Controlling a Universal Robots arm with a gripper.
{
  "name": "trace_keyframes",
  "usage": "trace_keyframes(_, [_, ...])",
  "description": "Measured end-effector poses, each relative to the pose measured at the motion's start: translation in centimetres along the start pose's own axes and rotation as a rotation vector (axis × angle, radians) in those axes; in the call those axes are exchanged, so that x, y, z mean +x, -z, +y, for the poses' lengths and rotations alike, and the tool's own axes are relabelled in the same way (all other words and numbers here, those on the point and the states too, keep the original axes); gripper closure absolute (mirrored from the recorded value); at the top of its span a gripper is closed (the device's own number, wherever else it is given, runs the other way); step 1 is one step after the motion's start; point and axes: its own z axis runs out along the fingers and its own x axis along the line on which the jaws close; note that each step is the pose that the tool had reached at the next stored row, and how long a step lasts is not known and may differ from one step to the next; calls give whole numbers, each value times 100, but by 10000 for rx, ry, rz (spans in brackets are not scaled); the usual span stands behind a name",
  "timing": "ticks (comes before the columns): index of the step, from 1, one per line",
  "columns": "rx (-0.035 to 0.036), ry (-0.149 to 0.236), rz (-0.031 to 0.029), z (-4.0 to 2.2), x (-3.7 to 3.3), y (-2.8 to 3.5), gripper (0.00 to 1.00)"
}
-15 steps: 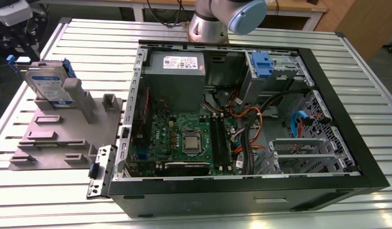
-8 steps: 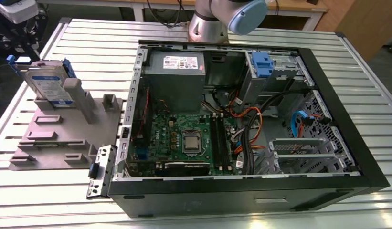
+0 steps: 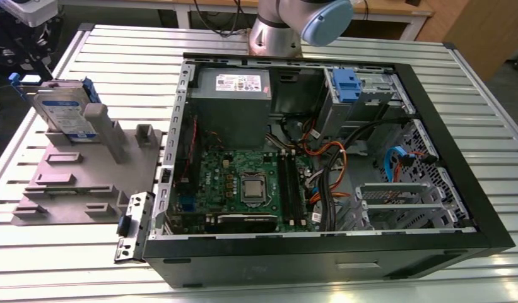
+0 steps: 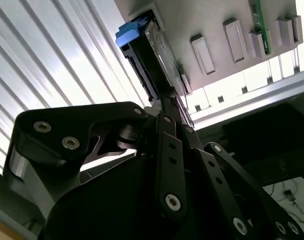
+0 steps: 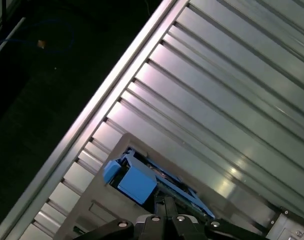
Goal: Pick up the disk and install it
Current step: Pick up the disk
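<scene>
- Exterior view: the disk (image 3: pixel 67 113) stands on edge in a grey fixture (image 3: pixel 74 173) on the surface (image 3: pixel 40 259), at the exterior view's left of the open computer case (image 3: pixel 326 246).
- Second wrist view: my hand (image 4: pixel 168 97) is closed and empty.
- First wrist view: my hand (image 5: pixel 164 202) points at the disk (image 5: pixel 136 182).

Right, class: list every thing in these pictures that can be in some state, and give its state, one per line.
disk: standing on edge in the grey holder, ungripped, not installed.
gripper: shut, holding nothing, clear of the disk.
computer case: lying on its side, side panel off, interior exposed.
grey holder: flat on the table, carrying the disk.
</scene>
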Motion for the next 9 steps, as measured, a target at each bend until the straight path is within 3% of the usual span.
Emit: trace_keyframes(9, [-57, 1619, 55, 0, 0, 0, 89])
